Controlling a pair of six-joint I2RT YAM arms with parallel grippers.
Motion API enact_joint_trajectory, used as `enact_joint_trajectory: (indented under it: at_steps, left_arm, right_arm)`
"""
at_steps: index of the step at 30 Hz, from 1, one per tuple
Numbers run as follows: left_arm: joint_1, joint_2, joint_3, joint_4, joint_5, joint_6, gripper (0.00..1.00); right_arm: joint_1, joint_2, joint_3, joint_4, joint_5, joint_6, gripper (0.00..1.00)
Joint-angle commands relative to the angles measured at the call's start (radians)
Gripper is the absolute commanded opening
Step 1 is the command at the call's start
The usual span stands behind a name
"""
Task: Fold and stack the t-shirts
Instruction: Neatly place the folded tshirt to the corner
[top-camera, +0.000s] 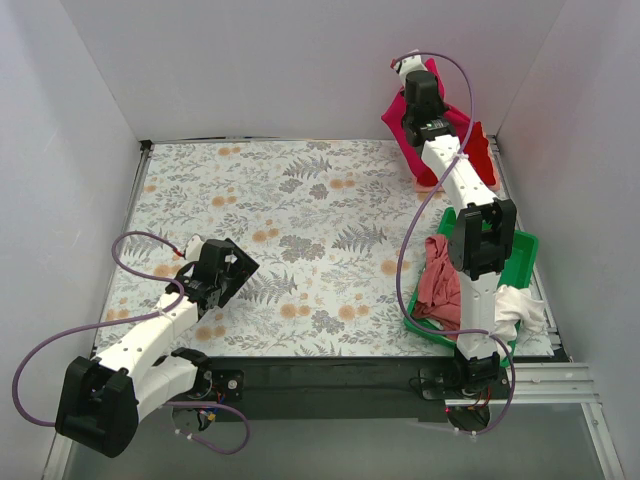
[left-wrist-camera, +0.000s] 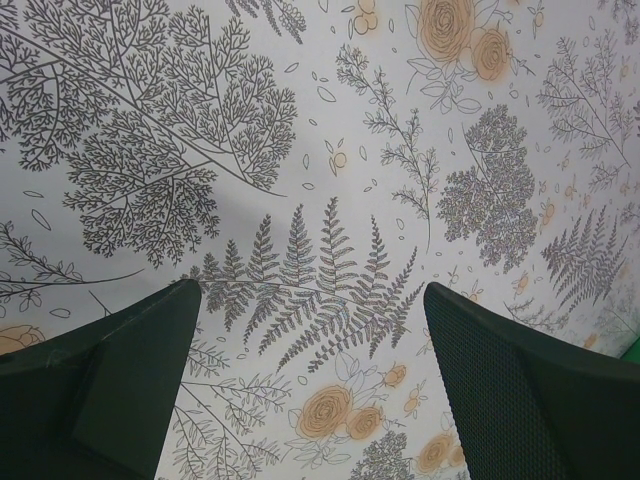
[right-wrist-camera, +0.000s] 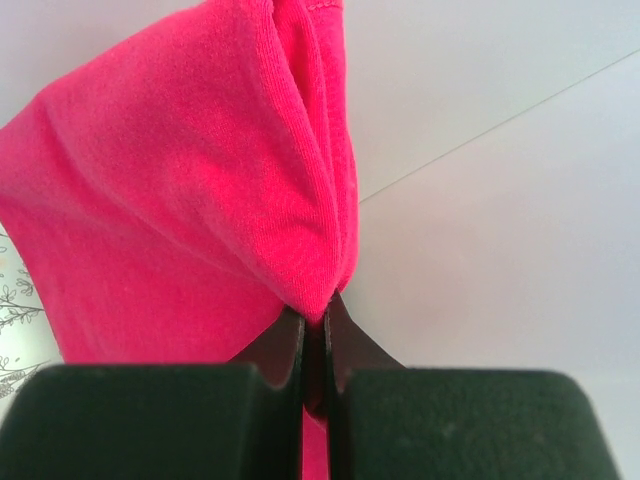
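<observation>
My right gripper (top-camera: 420, 98) is raised at the far right corner and is shut on a magenta-crimson t-shirt (top-camera: 402, 122), which hangs bunched below it. In the right wrist view the jaws (right-wrist-camera: 318, 315) pinch a fold of that shirt (right-wrist-camera: 200, 200). A brighter red tray (top-camera: 482, 152) shows behind the right forearm. A dusty-pink t-shirt (top-camera: 440, 285) and a white one (top-camera: 522, 305) lie crumpled in the green tray (top-camera: 522, 262). My left gripper (top-camera: 235, 270) hovers low over the near left of the table, open, with only the floral cloth between its fingers (left-wrist-camera: 312, 290).
The floral tablecloth (top-camera: 300, 200) covers the table. White walls enclose it at the back and on both sides. The green tray stands at the near right, beside the right arm's base. A purple cable loops off each arm.
</observation>
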Motion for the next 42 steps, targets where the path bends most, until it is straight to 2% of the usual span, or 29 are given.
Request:
enact_joint_trajectory:
  at_steps: [1,26,42]
  left_arm:
    - [-0.004,-0.011,0.023,-0.013,-0.034,-0.006,0.94]
    - [-0.004,0.112,0.057,0.004,-0.044,-0.002,0.95]
    - [-0.004,0.057,0.048,0.004,-0.06,0.026,0.95]
  right_arm:
    - [-0.01,-0.056,0.055,0.093,0.033,-0.023,0.01]
    - [-0.095,0.028,0.013,0.117,0.002,0.025,0.01]
    - [0.005,-0.087,0.012,0.105,0.033,0.029,0.01]
